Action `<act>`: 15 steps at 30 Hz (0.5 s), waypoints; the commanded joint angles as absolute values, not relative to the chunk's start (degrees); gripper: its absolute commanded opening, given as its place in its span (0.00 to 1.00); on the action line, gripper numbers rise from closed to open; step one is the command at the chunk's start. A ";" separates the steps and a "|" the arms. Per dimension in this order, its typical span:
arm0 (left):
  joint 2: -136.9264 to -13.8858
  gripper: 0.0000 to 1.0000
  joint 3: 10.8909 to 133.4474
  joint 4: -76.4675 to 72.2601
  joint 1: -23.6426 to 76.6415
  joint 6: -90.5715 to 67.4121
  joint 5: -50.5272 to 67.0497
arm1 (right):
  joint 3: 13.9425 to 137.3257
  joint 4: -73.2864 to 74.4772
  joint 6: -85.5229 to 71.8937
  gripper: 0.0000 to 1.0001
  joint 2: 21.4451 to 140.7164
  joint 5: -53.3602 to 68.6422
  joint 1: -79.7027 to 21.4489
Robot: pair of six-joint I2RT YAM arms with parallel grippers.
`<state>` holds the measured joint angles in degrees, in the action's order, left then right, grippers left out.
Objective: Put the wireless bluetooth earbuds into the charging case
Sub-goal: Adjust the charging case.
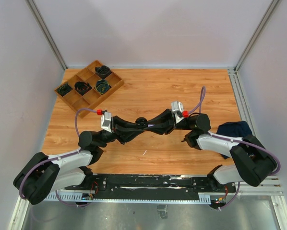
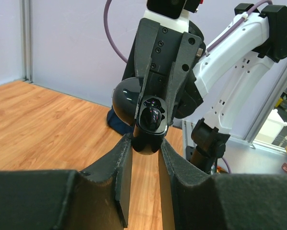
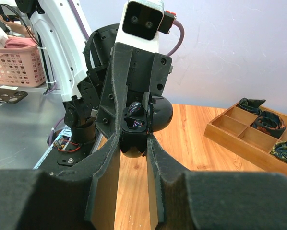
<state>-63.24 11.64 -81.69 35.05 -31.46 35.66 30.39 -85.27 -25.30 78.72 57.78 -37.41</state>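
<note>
Closest to the lens in the left wrist view, the left claw's (image 2: 144, 143) padded fingers (image 2: 122, 177) press in on both sides of the lower part of a glossy black charging case (image 2: 150, 130). The jaws are nearly closed, with only the case between them. Directly opposite, the right claw (image 3: 133, 139) pinches the same case in the same way, its jaws also drawn in tight. The two claws meet tip to tip above the wooden surface (image 1: 148, 96), with the case raised off it. The case is open, and its domed lid (image 2: 125, 99) swings out to one side behind the fingertips. One dark earbud (image 2: 153, 116) sits in the case's hollow, between the claws. Beyond the left claw, well apart, a compartmented wooden tray (image 1: 81, 75) holds rolled-up fabric items (image 1: 103, 71).
</note>
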 commanded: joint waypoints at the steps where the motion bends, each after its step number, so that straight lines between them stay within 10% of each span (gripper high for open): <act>1: -62.67 0.27 11.53 -87.36 34.89 -32.08 35.02 | 31.03 -87.88 -24.90 0.07 79.28 58.04 -38.67; 15: -64.82 0.35 11.33 -92.25 34.89 -33.66 37.13 | 31.08 -87.84 -26.45 0.06 78.84 58.30 -38.67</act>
